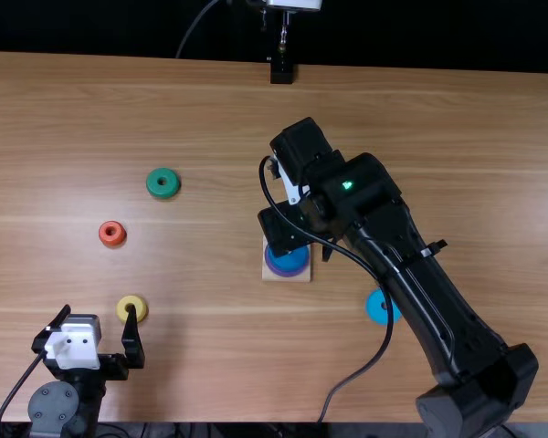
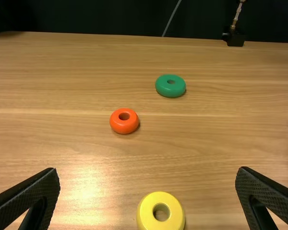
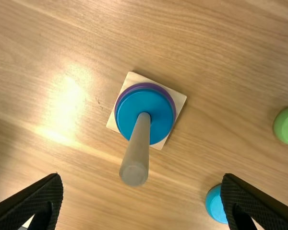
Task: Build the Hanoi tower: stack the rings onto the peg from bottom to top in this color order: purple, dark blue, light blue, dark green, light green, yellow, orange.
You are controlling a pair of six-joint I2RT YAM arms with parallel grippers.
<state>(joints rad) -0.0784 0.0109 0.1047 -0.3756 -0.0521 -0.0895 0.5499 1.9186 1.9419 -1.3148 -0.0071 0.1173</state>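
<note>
- The right gripper point(image 1: 288, 228) is above the wood base point(image 3: 128, 81), near the middle of the table point(image 1: 55, 137). Its two fingers are wide apart.
- The peg point(image 3: 136, 158) stands straight up from the base. In the right wrist view it shows between those two fingers.
- The purple ring point(image 3: 146, 85) is on the peg, down at the bottom. The dark blue ring point(image 3: 159, 122) sits on top of it, and a bit of purple peeks out around the edge.
- The light blue ring point(image 1: 376, 307) lies flat on the table, beside the right arm — one finger hides part of it in the right wrist view.
- The light green ring point(image 3: 284, 125) lies on the table too, well apart from the base.
- The left gripper point(image 1: 100, 310) is near the table's near edge, on the left side. Its fingers are wide apart too.
- The yellow ring point(image 2: 146, 212) is on the table, near the left gripper.
- The orange ring point(image 2: 125, 126) is farther out than the yellow one.
- The dark green ring point(image 2: 171, 90) is farther still — it lies flat, a bit to the right of the orange one in the top view.
- A black stand point(image 1: 281, 70) is at the far edge.
</note>
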